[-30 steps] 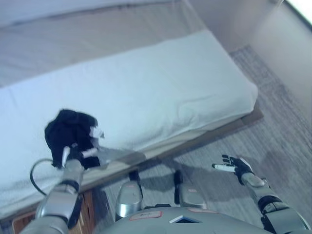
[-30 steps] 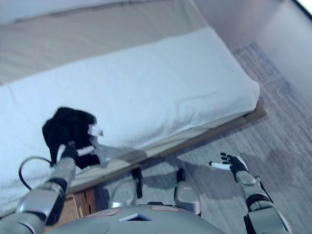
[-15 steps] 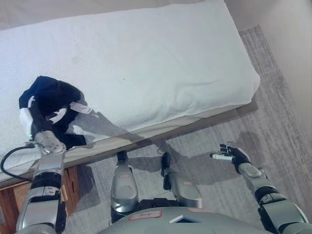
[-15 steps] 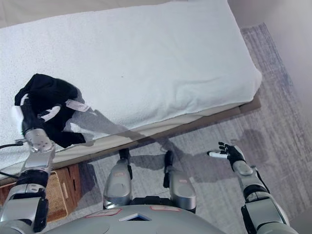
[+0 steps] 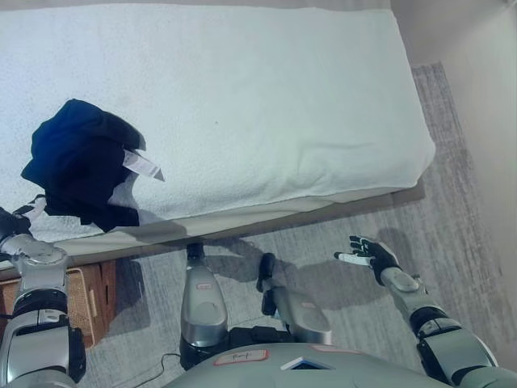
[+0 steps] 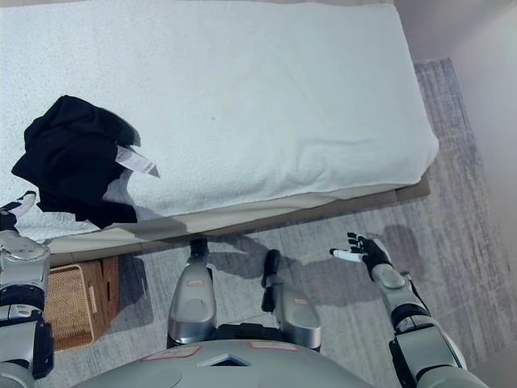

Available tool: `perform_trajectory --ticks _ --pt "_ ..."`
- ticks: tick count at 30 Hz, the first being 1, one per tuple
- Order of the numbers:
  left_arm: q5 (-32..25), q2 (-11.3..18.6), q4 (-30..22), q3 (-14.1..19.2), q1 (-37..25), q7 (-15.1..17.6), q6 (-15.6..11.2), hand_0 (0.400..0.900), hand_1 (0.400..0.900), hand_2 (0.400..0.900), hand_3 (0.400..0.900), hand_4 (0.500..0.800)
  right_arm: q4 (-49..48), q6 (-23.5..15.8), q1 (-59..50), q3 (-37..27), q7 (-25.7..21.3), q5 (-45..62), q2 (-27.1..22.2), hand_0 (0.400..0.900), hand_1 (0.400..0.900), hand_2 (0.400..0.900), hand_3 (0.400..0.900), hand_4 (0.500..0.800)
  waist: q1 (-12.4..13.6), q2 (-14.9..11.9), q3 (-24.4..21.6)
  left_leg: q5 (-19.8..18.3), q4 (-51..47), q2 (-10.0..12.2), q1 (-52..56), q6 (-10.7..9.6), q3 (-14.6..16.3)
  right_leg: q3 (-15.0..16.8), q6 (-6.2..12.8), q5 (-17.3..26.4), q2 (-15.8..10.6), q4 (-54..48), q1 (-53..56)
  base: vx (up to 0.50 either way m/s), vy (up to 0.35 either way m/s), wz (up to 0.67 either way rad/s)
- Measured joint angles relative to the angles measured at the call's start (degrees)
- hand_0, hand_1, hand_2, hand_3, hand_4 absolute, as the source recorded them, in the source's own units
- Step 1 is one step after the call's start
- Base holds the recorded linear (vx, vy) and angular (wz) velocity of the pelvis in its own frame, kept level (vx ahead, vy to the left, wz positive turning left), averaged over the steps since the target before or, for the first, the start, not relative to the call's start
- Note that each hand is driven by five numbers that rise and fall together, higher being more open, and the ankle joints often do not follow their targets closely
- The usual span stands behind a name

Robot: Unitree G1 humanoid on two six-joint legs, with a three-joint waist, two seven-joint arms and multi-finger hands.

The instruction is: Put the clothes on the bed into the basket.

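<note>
A black garment (image 5: 79, 164) with a white tag (image 5: 143, 164) lies bunched near the front left edge of the white bed (image 5: 275, 97). My left hand (image 6: 11, 213) is low at the view's left edge, just below and left of the garment. Its fingers look relaxed, and one white tip reaches toward the cloth's lower edge. A brown wicker basket (image 6: 74, 299) stands on the floor below the bed's edge, beside my left arm. Over the carpet at the lower right, my right hand (image 5: 365, 254) is held open and holds nothing.
Grey carpet (image 5: 460, 210) covers the floor in front of and to the right of the bed. A tan bed base (image 5: 266, 212) shows under the mattress edge. A pale wall (image 5: 477, 32) rises at the upper right.
The camera has tilted down. My left hand has come off the black garment and moved left; the garment stays on the bed. The right hand has barely moved.
</note>
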Motion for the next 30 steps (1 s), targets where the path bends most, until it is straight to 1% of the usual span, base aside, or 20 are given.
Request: perform_trajectory --ticks 1,2,4,5,7,10,11,12,13,16,18,21,22,24,25,27,28,29,30 --pt "-1.1 1.3 2.8 -1.0 -2.1 0.0 0.0 0.9 0.9 0.9 0.9 0.8 -0.1 -0.4 -0.3 1.0 -0.1 0.1 -0.1 0.9 0.9 0.9 0.9 0.8 0.1 -0.4 0.3 0.1 0.6 0.1 -1.2 -0.2 -0.4 -0.3 -0.09 0.1 0.1 0.4 -0.9 -0.08 -0.065 0.13" --pt "-2.1 2.6 4.0 -1.5 -3.6 0.0 0.1 0.9 0.9 0.9 0.9 0.8 0.0 -0.4 -0.9 1.5 0.0 0.2 0.2 0.9 0.9 0.9 0.9 0.8 0.0 -0.8 0.8 0.1 1.1 0.4 -2.4 -0.2 -0.9 -0.6 -0.3 0.2 0.5 0.4 -1.7 -0.05 -0.049 0.13" --pt "-2.8 3.8 5.1 -2.5 -6.4 -0.1 -0.1 0.9 0.9 0.9 0.9 0.8 -0.1 -0.5 -1.4 2.3 0.0 1.1 0.2 0.9 0.9 0.9 0.9 0.8 0.1 -1.6 1.7 0.2 1.7 0.7 -3.8 -0.4 -1.5 -1.0 -0.49 0.4 0.8 0.8 -2.7 -0.05 -0.035 0.14" --pt "-4.3 4.4 6.0 -4.0 -8.6 -0.2 -0.2 0.9 0.9 0.9 0.9 0.8 -0.2 -0.6 -1.7 2.5 -0.1 1.7 0.2 0.9 0.9 0.9 0.9 0.8 -0.2 -2.0 2.2 0.3 2.2 0.8 -4.7 -0.5 -2.1 -1.6 -0.49 0.4 1.0 1.0 -3.2 -0.05 -0.023 0.12" --pt "-6.3 4.6 6.0 -5.6 -11.7 -0.4 -0.6 0.9 0.9 0.9 0.9 0.8 -0.3 -0.9 -2.5 3.0 -0.1 1.9 0.2 0.9 0.9 0.9 0.9 0.8 -0.1 -2.6 3.6 0.2 2.8 0.9 -5.8 -0.6 -3.1 -2.3 -0.5 0.4 1.1 1.1 -3.5 -0.04 0.002 0.09" --pt "-9.7 4.7 5.4 -9.2 -14.6 -2.1 -1.2 0.9 0.9 0.9 0.9 0.8 -1.1 -1.0 -3.9 3.2 -0.2 2.2 0.3 0.9 0.9 0.9 0.9 0.8 -0.4 -3.6 4.5 0.2 3.6 0.8 -8.0 -0.6 -3.4 -2.4 -0.64 0.5 1.2 1.6 -5.5 -0.05 0.019 0.06" --pt "-11.2 4.7 5.3 -9.8 -15.1 -2.9 -1.4 0.9 0.9 0.9 0.9 0.8 -1.1 -1.0 -4.5 3.6 -0.2 2.4 0.4 0.9 0.9 0.9 0.9 0.8 -1.0 -3.8 4.7 0.2 3.9 0.8 -8.7 -0.6 -3.6 -2.6 -0.81 0.6 1.1 1.7 -5.9 -0.05 0.024 0.04" --pt "-13.2 4.7 6.1 -10.8 -16.2 -3.5 -1.6 0.9 0.9 0.9 0.9 0.8 -1.0 -1.0 -5.2 3.8 -0.2 3.3 0.5 0.9 0.9 0.9 0.9 0.8 -1.2 -3.9 4.8 0.2 4.2 0.7 -9.5 -0.6 -3.8 -2.9 -0.81 0.6 1.1 1.9 -6.5 -0.05 0.014 0.02" --pt "-14.1 4.6 6.3 -11.1 -17.0 -4.2 -1.8 0.9 0.9 0.9 0.9 0.8 -1.1 -1.0 -5.6 3.8 -0.2 3.7 0.5 0.9 0.9 0.9 0.9 0.8 -1.6 -4.0 4.8 0.2 4.4 0.7 -10.1 -0.6 -4.0 -2.9 -0.81 0.6 1.1 2.0 -7.1 -0.05 0.016 0.01" --pt "-17.4 4.6 6.4 -13.3 -19.6 -5.5 -2.4 0.9 0.9 0.9 0.9 0.8 -1.2 -1.0 -6.3 3.8 -0.4 4.2 0.4 0.9 0.9 0.9 0.9 0.8 -2.0 -3.8 5.5 0.3 4.8 0.7 -11.3 -0.6 -4.6 -3.3 -0.84 0.7 1.2 2.2 -7.9 -0.04 0.023 0.02" --pt "-18.5 4.6 6.3 -13.4 -19.8 -6.6 -2.8 0.9 0.9 0.9 0.9 0.8 -1.2 -1.0 -6.9 3.8 -0.5 4.4 0.4 0.9 0.9 0.9 0.9 0.8 -2.6 -3.8 5.5 0.3 4.8 0.7 -11.8 -0.6 -4.6 -3.4 -0.84 0.7 1.2 2.3 -8.4 -0.02 0.024 0.02" --pt "-23.3 4.6 6.7 -14.2 -20.0 -8.3 -4.1 0.9 0.9 0.9 0.9 0.8 -1.2 -1.1 -7.3 3.8 -1.6 4.5 0.4 0.9 0.9 0.9 0.9 0.8 -2.9 -3.5 5.7 0.3 4.8 0.7 -12.4 -0.6 -4.6 -3.4 -0.87 0.8 1.1 2.3 -9.0 -0.01 0.041 -0.06" --pt "-24.7 4.5 7.8 -14.6 -20.3 -9.2 -4.8 0.9 0.9 0.9 0.9 0.8 -1.2 -1.0 -7.4 3.8 -1.6 4.5 0.4 0.9 0.9 0.9 0.9 0.8 -2.8 -3.4 5.7 0.3 4.9 0.6 -12.4 -0.6 -4.6 -3.4 -0.88 0.9 1.1 2.3 -9.1 -0.01 0.043 -0.07" --pt "-25.8 4.5 8.6 -14.8 -20.7 -10.3 -5.2 0.9 0.9 0.9 0.9 0.8 -1.2 -1.1 -7.6 3.8 -1.6 4.6 0.4 0.9 0.9 0.9 0.9 0.8 -2.8 -3.1 5.9 0.3 5.0 0.6 -12.4 -0.6 -4.5 -3.3 -0.89 0.9 1.1 2.3 -9.1 -0.02 0.051 -0.11" --pt "-25.8 4.5 10.4 -15.1 -21.4 -11.0 -5.6 0.9 0.9 0.9 0.9 0.8 -1.2 -1.1 -7.9 3.8 -1.6 4.6 0.4 0.9 0.9 0.9 0.9 0.8 -2.9 -3.0 6.0 0.3 5.0 0.6 -12.3 -0.6 -4.4 -3.2 -0.89 0.9 1.1 2.4 -9.1 -0.03 0.046 -0.14" --pt "-26.1 4.6 10.9 -15.4 -21.9 -11.4 -5.5 0.9 0.9 0.9 0.9 0.8 -1.2 -1.3 -8.3 3.8 -1.6 4.6 0.3 0.9 0.9 0.9 0.9 0.8 -3.0 -2.8 6.1 0.3 5.0 0.6 -12.1 -0.6 -4.1 -2.9 -0.89 0.9 1.0 2.5 -9.2 -0.03 0.031 -0.12" --pt "-26.1 4.6 11.8 -15.7 -22.1 -11.6 -5.4 0.747 0.747 0.747 0.747 0.708 -1.2 -1.6 -8.6 3.8 -1.6 4.6 0.3 0.9 0.9 0.9 0.9 0.8 -2.9 -2.8 6.2 0.3 5.1 0.6 -12.1 -0.6 -3.7 -2.5 -0.89 0.9 0.9 2.9 -9.6 -0.02 0.023 -0.1" --pt "-26.1 4.6 12.3 -15.7 -22.3 -11.6 -5.4 0.645 0.645 0.645 0.645 0.647 -1.2 -1.9 -8.9 3.8 -1.6 4.6 0.1 0.9 0.9 0.9 0.9 0.8 -3.0 -2.8 6.2 0.3 5.1 0.6 -12.0 -0.6 -3.3 -2.2 -0.89 0.9 0.8 3.0 -9.7 -0.02 0.011 -0.06" --pt "-26.0 4.6 13.6 -15.8 -23.0 -11.9 -5.3 0.455 0.455 0.455 0.455 0.533 -1.2 -2.0 -9.2 3.8 -1.6 4.6 -0.1 0.9 0.9 0.9 0.9 0.8 -3.1 -2.8 6.2 0.3 5.1 0.6 -12.0 -0.6 -3.1 -2.0 -0.9 0.9 0.8 3.2 -9.8 0.0 0.0 0.0"
